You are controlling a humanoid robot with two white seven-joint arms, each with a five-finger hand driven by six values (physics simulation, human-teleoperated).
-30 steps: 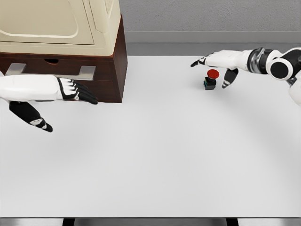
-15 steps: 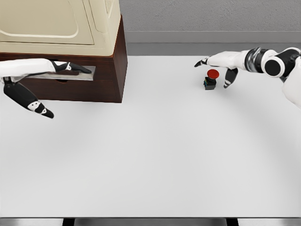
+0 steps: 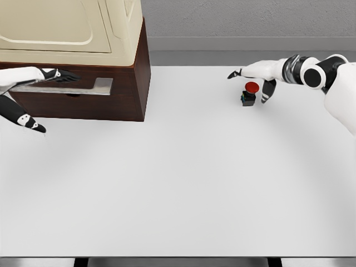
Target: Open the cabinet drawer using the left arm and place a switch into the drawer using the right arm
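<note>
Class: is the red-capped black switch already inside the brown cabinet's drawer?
No, the red-capped switch sits on the white table, far right of the cabinet.

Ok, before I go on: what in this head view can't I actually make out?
- Left hand: the picture's left edge cuts the arm, and whether the fingers grip the drawer handle is unclear.
- Drawer front: open or shut can't be judged.
- Cabinet: top and left side cropped.
- Right hand: contact with the switch is uncertain.
</note>
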